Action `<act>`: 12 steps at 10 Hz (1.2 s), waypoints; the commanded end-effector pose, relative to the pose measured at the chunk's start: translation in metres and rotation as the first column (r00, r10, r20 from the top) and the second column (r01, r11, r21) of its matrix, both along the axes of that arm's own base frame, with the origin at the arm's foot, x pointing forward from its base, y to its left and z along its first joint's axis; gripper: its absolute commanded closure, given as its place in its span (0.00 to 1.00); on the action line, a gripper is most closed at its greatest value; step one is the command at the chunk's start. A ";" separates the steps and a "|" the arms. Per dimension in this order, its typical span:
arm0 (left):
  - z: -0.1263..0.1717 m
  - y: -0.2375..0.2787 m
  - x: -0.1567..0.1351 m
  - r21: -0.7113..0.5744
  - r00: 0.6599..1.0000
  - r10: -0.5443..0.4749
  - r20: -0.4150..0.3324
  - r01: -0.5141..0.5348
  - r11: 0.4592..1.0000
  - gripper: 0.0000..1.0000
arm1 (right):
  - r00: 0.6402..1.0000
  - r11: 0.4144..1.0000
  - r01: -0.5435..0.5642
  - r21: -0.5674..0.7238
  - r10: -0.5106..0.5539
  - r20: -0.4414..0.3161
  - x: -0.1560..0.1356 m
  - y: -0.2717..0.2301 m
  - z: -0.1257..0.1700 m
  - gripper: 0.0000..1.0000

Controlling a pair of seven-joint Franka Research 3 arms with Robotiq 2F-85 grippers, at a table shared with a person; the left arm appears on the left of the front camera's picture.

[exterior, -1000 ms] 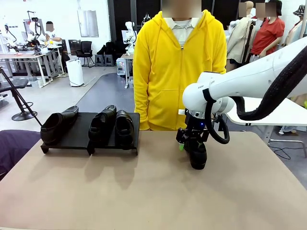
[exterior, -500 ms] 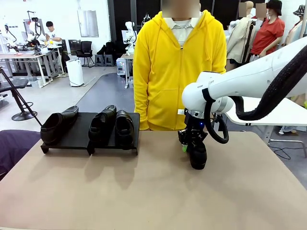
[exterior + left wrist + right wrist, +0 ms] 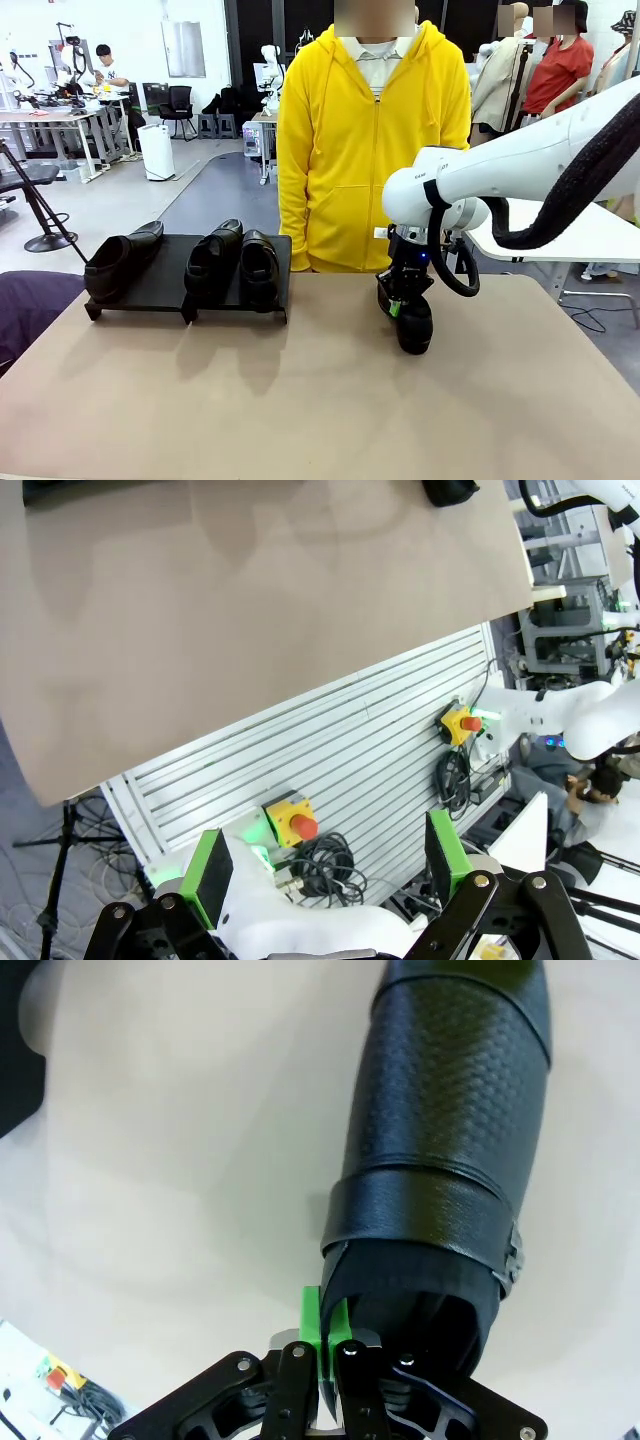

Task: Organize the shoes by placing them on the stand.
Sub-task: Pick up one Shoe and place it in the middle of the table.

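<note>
Shoe (image 3: 440,1150) rim pinched by R hand (image 3: 330,1345).

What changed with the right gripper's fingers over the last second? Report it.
Yes: the right gripper closed its fingers on the loafer's rim, staying beside the person's yellow hoodie.

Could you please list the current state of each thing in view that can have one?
Right hand: shut on the rim of the fourth glossy black leather loafer, on the table.
Left hand: open, empty.
Three black loafers: on the stand.
Low black two-platform stand: one place free.
</note>
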State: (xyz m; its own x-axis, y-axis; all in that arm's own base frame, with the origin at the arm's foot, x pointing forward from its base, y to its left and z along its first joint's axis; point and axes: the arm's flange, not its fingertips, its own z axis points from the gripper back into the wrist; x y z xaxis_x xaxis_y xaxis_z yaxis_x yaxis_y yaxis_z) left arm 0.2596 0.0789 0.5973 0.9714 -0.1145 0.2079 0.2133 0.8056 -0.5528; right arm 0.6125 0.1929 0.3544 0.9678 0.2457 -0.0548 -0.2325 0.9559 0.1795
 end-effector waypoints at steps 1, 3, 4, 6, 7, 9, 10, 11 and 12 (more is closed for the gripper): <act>0.000 0.002 0.001 -0.010 1.000 -0.004 0.014 0.004 1.000 0.00 | 0.998 0.998 0.058 0.007 -0.058 -0.013 0.000 -0.010 0.021 1.00; 0.000 0.002 0.001 -0.010 1.000 -0.004 0.014 0.004 1.000 0.00 | 0.999 0.998 0.038 0.053 -0.037 -0.034 -0.023 -0.034 0.068 1.00; 0.000 0.002 0.001 -0.010 1.000 -0.004 0.014 0.004 1.000 0.00 | 0.999 0.995 0.032 0.094 -0.027 -0.047 -0.048 -0.039 0.101 1.00; 0.000 0.002 0.001 -0.010 1.000 -0.004 0.014 0.004 1.000 0.00 | 0.988 0.979 0.073 0.190 -0.046 -0.145 -0.112 -0.041 0.147 1.00; 0.000 0.002 0.001 -0.010 1.000 -0.004 0.014 0.004 1.000 0.00 | 0.989 0.985 0.068 0.161 -0.045 -0.140 -0.150 -0.038 0.154 1.00; 0.000 0.002 0.001 -0.010 1.000 -0.004 0.014 0.004 1.000 0.00 | 0.994 0.982 0.070 0.178 -0.053 -0.098 -0.230 -0.041 0.162 1.00; 0.000 0.002 0.001 -0.010 1.000 -0.004 0.014 0.004 1.000 0.00 | 0.996 0.976 0.010 0.217 0.008 -0.084 -0.253 -0.053 0.160 1.00; 0.000 0.002 0.001 -0.010 1.000 -0.004 0.014 0.004 1.000 0.00 | 0.997 0.966 0.008 0.258 0.011 -0.072 -0.251 -0.060 0.153 1.00; 0.000 0.002 0.001 -0.010 1.000 -0.004 0.014 0.004 1.000 0.00 | 0.990 0.977 0.054 0.205 -0.025 -0.140 -0.216 -0.063 0.141 1.00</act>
